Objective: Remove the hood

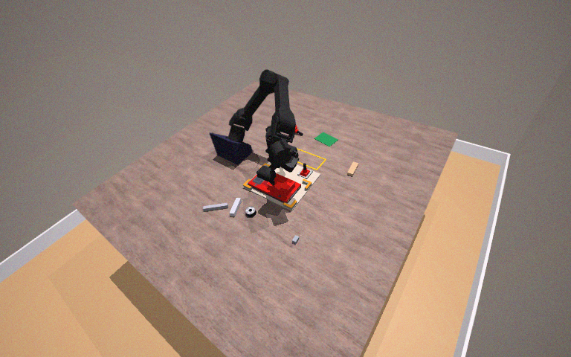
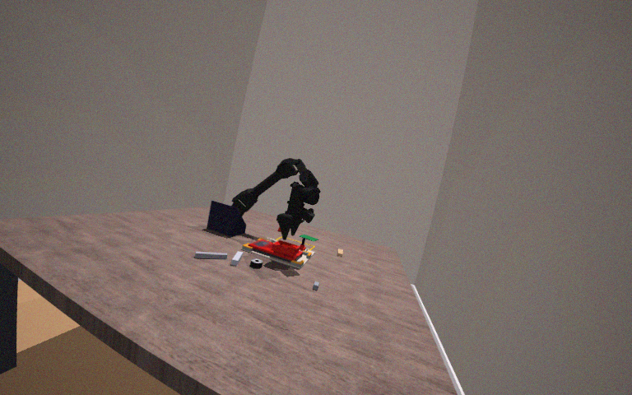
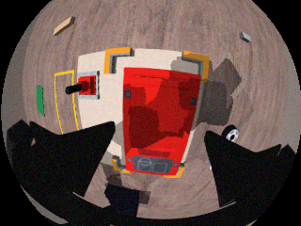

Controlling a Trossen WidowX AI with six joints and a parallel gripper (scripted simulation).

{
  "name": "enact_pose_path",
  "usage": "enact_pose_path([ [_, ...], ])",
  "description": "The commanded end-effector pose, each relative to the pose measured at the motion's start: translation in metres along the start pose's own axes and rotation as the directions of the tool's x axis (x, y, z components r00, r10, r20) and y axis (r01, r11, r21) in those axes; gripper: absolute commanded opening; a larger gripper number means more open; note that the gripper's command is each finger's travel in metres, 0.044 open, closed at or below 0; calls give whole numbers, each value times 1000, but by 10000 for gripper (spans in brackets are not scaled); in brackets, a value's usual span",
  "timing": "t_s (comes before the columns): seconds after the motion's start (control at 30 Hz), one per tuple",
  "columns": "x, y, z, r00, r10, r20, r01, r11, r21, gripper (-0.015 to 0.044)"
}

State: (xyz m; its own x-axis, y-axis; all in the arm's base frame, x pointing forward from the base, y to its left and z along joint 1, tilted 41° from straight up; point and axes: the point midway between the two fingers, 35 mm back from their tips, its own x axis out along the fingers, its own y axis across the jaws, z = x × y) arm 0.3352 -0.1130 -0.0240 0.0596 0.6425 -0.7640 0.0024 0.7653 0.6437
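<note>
The toy car (image 1: 267,192) (image 3: 194,78) is a flat red body on a cream board. Its hood (image 1: 284,183) (image 3: 152,96) appears as the raised red block on top of the body; its edges are hard to tell in the wrist view. My gripper (image 1: 273,181) (image 2: 289,236) (image 3: 161,131) is open and empty, pointing down just above the car. In the wrist view its fingers stand wide on either side of the red body. Whether a fingertip touches the car is unclear. The marked area (image 1: 311,154) (image 3: 64,72) is a yellow outline beyond the board, with nothing visible inside it.
Orange corner brackets (image 1: 290,204) (image 3: 118,51) surround the car. A red block with a black peg (image 1: 305,171) (image 3: 88,86) stands on the board near the outline. A green patch (image 1: 326,138), a tan block (image 1: 352,168), a wheel (image 1: 250,211) and grey bars (image 1: 235,207) lie around.
</note>
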Motion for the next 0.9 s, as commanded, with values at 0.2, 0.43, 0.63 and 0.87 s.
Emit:
enact_pose_path([
  [0.2, 10, 1, 0, 1000, 7, 2, -7, 1000, 7, 440],
  [0.43, 17, 2, -1, 1000, 7, 2, -7, 1000, 7, 440],
  [0.63, 23, 2, -2, 1000, 8, 2, -8, 1000, 7, 440],
  [0.87, 29, 3, -3, 1000, 8, 2, -8, 1000, 7, 440],
])
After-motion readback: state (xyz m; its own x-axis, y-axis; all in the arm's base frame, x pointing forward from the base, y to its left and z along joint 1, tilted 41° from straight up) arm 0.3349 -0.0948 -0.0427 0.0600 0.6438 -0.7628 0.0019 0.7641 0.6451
